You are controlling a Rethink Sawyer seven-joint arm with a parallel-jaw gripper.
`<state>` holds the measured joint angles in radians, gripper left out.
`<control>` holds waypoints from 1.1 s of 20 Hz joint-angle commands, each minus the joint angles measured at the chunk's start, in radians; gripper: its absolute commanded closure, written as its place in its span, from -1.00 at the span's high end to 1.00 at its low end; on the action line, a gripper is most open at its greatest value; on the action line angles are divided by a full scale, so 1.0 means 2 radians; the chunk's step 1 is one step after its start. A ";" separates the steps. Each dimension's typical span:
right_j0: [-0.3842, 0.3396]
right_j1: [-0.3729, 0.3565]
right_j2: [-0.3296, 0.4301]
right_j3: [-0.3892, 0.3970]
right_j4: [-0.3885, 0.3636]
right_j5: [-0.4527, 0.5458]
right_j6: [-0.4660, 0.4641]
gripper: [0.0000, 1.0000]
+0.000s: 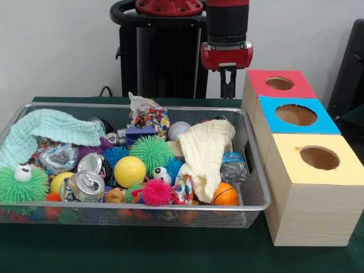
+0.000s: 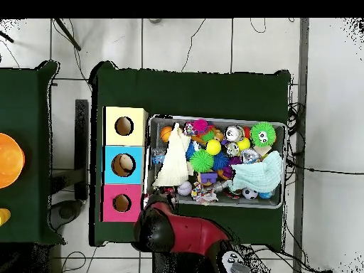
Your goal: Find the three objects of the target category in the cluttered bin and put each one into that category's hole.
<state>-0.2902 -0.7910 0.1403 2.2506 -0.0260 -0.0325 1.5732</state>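
Note:
The silver wire-mesh bin (image 1: 136, 206) stands on the green table, full of clutter; it also shows in the overhead view (image 2: 285, 165). The hole (image 1: 280, 83) in the red-topped box is at the far right, beside the bin's back corner, and shows in the overhead view too (image 2: 121, 203). My gripper (image 1: 227, 85) hangs above the bin's far right corner, just left of the red box. Its fingers are close together and hold nothing. In the overhead view the arm (image 2: 174, 231) hides it.
The blue-topped box's hole (image 1: 296, 115) and the yellow-topped box's hole (image 1: 319, 157) lie nearer the camera. The bin holds a cream cloth (image 1: 207, 153), a teal cloth (image 1: 51, 131), a yellow ball (image 1: 129, 171), a green spiky ball (image 1: 151, 152), cans (image 1: 85, 186) and an orange ball (image 1: 225, 194).

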 commanded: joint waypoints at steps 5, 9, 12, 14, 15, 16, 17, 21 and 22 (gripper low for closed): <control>0.006 -0.003 0.008 -0.057 -0.051 -0.144 0.082 -1.00; 0.007 -0.013 0.005 -0.055 -0.065 -0.172 0.080 -1.00; 0.010 -0.017 -0.001 -0.053 -0.075 -0.194 0.075 -1.00; 0.006 -0.020 0.000 -0.051 -0.080 -0.197 0.075 -1.00; 0.002 -0.023 0.002 -0.049 -0.086 -0.196 0.074 -1.00; -0.001 -0.025 0.004 -0.048 -0.088 -0.192 0.074 -1.00; -0.006 -0.031 0.008 -0.045 -0.092 -0.184 0.074 -1.00; -0.020 -0.059 0.025 -0.034 -0.097 -0.144 0.079 -1.00; -0.018 -0.062 0.024 -0.034 -0.097 -0.143 0.079 -1.00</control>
<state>-0.2847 -0.8595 0.1374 2.2512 -0.1856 -0.3643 1.5732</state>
